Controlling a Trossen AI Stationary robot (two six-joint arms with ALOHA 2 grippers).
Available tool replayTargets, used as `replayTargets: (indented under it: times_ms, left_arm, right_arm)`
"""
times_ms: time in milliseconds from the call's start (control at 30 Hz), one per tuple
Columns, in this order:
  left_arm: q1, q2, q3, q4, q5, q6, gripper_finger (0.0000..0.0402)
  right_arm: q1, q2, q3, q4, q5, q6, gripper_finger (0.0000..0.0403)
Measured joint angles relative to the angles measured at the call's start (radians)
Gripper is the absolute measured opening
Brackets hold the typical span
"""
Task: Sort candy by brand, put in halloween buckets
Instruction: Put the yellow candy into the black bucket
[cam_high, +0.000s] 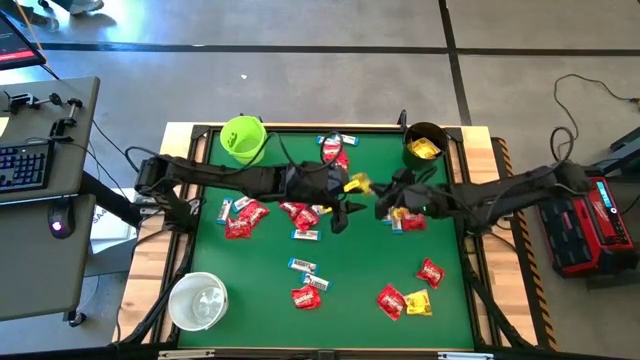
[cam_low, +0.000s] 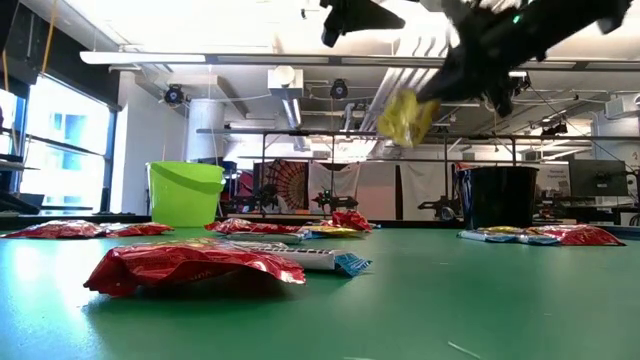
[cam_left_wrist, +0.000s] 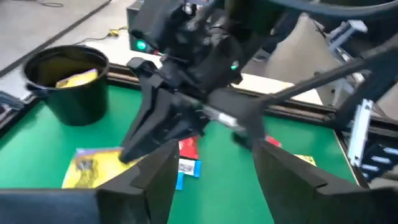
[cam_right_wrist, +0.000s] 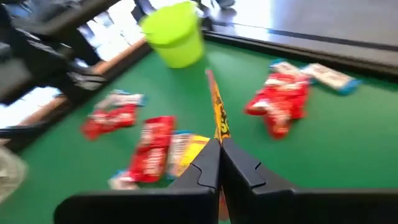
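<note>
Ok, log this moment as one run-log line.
phase: handover mid-table | right gripper: shut on yellow packet | left gripper: open beside it | black bucket: holds yellow candy | lime green bucket

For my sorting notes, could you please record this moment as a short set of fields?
right gripper: shut on a yellow packet, held above mid-table
left gripper: open, beside the right gripper, holding nothing
black bucket: far right corner, yellow packets inside
green bucket: far left corner
white bucket: near left corner
table: red packets, blue-and-white bars and a few yellow packets lie loose
</note>
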Motion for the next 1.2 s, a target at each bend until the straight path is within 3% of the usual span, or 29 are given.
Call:
replayTargets:
  times_ms: [300,500,700,967,1200]
  left_arm:
    - [0.000,0.000,0.000,0.029,-0.207,-0.069,0.0207]
    - [0.000,0.000,0.000,0.021,-0.220,-0.100,0.0207]
    - [0.000,0.000,-0.001,-0.014,-0.220,-0.097,0.0207]
    - [0.000,0.000,-0.002,-0.035,-0.219,-0.096,0.0207]
    - [0.000,0.000,-0.002,-0.039,-0.219,-0.096,0.0207]
  right_arm:
    - [-0.298,-0.134,0.041,-0.283,-0.175,-0.168,0.0000]
    - [-0.450,-0.160,0.203,-0.599,-0.174,-0.299,0.0000]
    - [-0.575,-0.160,0.312,-0.784,-0.145,-0.404,0.0000]
    - [-0.709,-0.155,0.315,-0.818,-0.122,-0.459,0.0000]
    - [-0.816,-0.122,0.222,-0.670,-0.220,-0.336,0.0000]
